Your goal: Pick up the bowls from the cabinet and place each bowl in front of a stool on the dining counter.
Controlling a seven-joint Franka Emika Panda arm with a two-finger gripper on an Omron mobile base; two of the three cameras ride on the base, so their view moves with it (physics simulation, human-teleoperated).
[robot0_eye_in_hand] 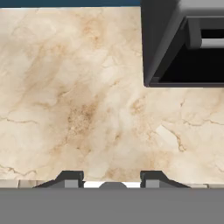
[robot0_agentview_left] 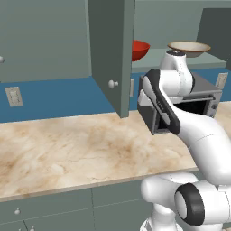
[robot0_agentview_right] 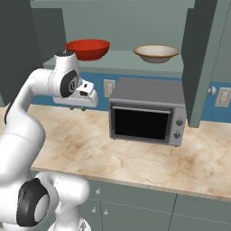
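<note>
While both bowls sit on the cabinet shelf (robot0_agentview_right: 122, 61), the claw (robot0_eye_in_hand: 112, 178) hangs spread and empty, facing the worktop (robot0_eye_in_hand: 87, 109). It probably should tilt up and rise to the red bowl (robot0_agentview_right: 88, 48) beside the shelf's left edge, gripping its rim squarely

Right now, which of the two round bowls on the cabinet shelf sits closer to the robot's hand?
The glossy red bowl; the cream-white, tan-rimmed bowl sits farther along, above the microwave.

We find two bowls (robot0_agentview_right: 88, 48) (robot0_agentview_right: 156, 53) side by side on the shelf in the cabinet (robot0_agentview_right: 198, 63), above the microwave (robot0_agentview_right: 148, 111), which sits on the worktop (robot0_agentview_right: 135, 158).
</note>
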